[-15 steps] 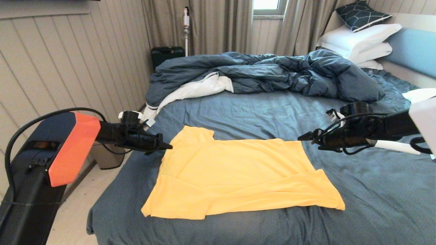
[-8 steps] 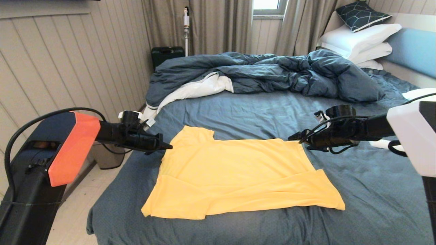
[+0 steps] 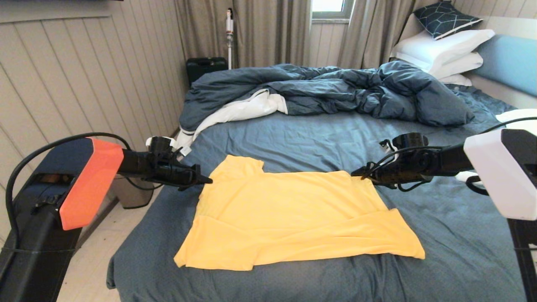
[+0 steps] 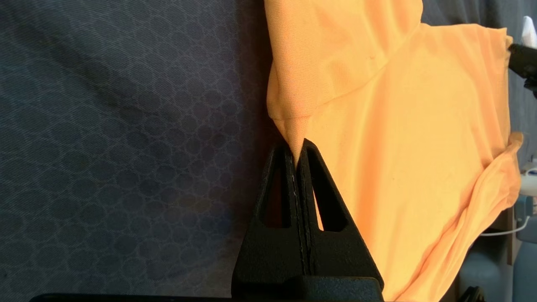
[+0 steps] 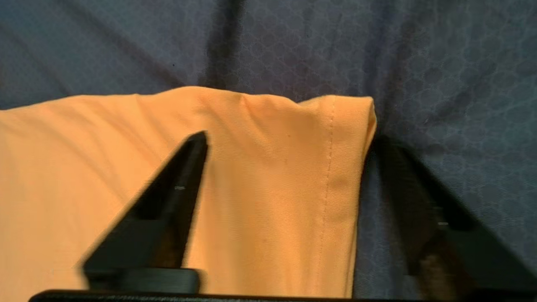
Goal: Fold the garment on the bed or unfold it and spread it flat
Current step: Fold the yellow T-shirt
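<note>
a home bedroom: bed (image 3: 293,134), pillows (image 3: 440,50), rumpled duvet (image 3: 335,90), curtains (image 3: 268,29).

A patterned dark cushion (image 3: 445,17) is sitting atop the pillow stack. A black case (image 3: 205,67) and a stick vacuum (image 3: 229,31) are standing by beige curtains (image 3: 268,31)

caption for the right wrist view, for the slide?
Right gripper open astride the hemmed corner of the yellow T-shirt on the blue-grey sheet, not yet closed.

Right gripper (image 5: 289,138) spread wide, straddling hemmed corner of yellow garment (image 5: 260,176), on dark blue bed (image 5: 440,63)
</note>
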Robot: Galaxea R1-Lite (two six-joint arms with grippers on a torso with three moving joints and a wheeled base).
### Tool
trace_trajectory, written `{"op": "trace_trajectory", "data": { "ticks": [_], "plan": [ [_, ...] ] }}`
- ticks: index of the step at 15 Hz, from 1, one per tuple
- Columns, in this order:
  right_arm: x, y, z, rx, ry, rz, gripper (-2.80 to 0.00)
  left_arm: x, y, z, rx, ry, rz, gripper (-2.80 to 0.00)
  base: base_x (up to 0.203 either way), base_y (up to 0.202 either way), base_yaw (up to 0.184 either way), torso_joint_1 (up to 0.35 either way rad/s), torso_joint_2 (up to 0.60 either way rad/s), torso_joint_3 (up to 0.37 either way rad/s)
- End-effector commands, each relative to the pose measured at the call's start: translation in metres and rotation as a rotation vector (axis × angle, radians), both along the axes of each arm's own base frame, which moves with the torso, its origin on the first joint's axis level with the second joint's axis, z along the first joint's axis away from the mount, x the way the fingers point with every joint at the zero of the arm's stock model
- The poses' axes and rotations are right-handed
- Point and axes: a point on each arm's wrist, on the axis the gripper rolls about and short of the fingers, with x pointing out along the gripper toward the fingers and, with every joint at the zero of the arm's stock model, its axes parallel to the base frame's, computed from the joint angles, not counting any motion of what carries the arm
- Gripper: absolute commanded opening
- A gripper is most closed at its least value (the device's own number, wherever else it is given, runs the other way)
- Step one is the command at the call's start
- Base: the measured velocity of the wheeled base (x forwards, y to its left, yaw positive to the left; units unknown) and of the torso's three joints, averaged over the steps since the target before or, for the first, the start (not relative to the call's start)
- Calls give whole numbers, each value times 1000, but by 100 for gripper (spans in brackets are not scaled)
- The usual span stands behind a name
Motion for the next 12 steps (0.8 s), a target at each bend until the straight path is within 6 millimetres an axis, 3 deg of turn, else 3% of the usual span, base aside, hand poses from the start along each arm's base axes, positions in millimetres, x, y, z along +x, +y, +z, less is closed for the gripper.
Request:
{"op": "trace_trajectory", "data": {
  "ticks": [1, 12],
  "plan": [
    [-1, -3, -2, 3, 8, -5, -280, 0, 0, -2, -4, 5, -2, -280, 0, 0, 0, 0, 0, 0],
    [-3, -7, 9, 0, -18, -13, -280, 4, 2, 10, -8, -34, 4, -280, 0, 0, 0, 0, 0, 0]
  ]
}}
